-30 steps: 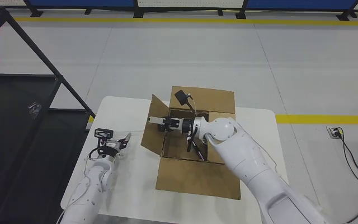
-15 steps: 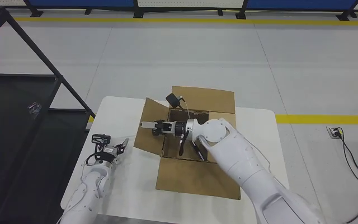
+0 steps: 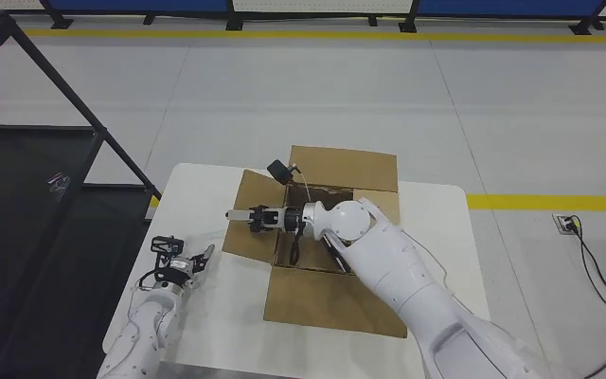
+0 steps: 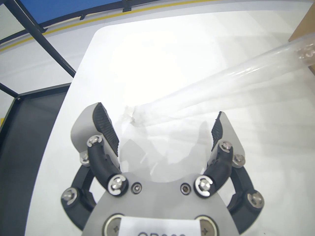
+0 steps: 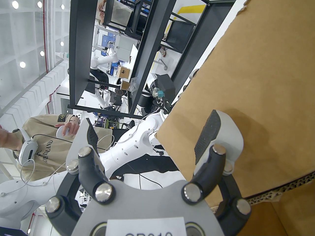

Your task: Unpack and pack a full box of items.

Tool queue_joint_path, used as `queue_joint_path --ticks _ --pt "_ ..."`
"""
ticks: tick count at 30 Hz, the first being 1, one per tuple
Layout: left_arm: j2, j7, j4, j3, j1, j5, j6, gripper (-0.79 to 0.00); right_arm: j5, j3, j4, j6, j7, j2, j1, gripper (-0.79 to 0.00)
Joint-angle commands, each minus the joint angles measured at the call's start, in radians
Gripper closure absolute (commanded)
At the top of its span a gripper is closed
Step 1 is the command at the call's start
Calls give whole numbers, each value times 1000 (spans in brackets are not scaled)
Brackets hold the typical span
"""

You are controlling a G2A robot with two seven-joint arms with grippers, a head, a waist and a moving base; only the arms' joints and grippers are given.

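Plain brown is the open corrugated cardboard box (image 3: 331,303), white the rounded tabletop (image 3: 213,189), black and finely ribbed the rubber pads (image 4: 104,121) on the silver-grey left gripper (image 4: 160,117) and right gripper (image 5: 151,119), and yellow the painted stripe (image 3: 284,34) on the far pale-grey floor (image 3: 284,95).

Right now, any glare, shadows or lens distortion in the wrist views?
Left wrist view: glare washes out the middle of the table, the floor line bows from lens distortion, and a pale see-through streak runs toward the left gripper. Right wrist view: the right gripper casts a soft shadow on the box flap.
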Motion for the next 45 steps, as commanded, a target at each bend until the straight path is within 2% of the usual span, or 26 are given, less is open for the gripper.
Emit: queue_joint_path --ticks 1,11,16,21,32,38,45 --pt "5 24 -44 -24 28 -25 -10 -785 -10 -6 9 7 -11 -8 3 -785" --pt "45 73 -366 -171 241 -22 -38 -785 -93 -49 56 59 -84 -53 25 -785" --pt "53 69 -454 -222 313 -55 -67 -785 -126 -69 80 89 -81 -75 35 -785" --pt "55 55 -481 -240 334 -65 -71 -785 -141 -77 108 114 -68 -95 44 -785" --pt "53 47 -483 -230 325 -61 -85 -785 -139 -62 156 86 -56 -117 55 -785" --pt "54 86 -541 -258 352 -132 -149 -785 -133 -37 163 13 -45 -109 66 -785" --pt "59 86 -692 -295 404 -139 -191 -785 -107 24 150 -141 -11 -68 65 -785"
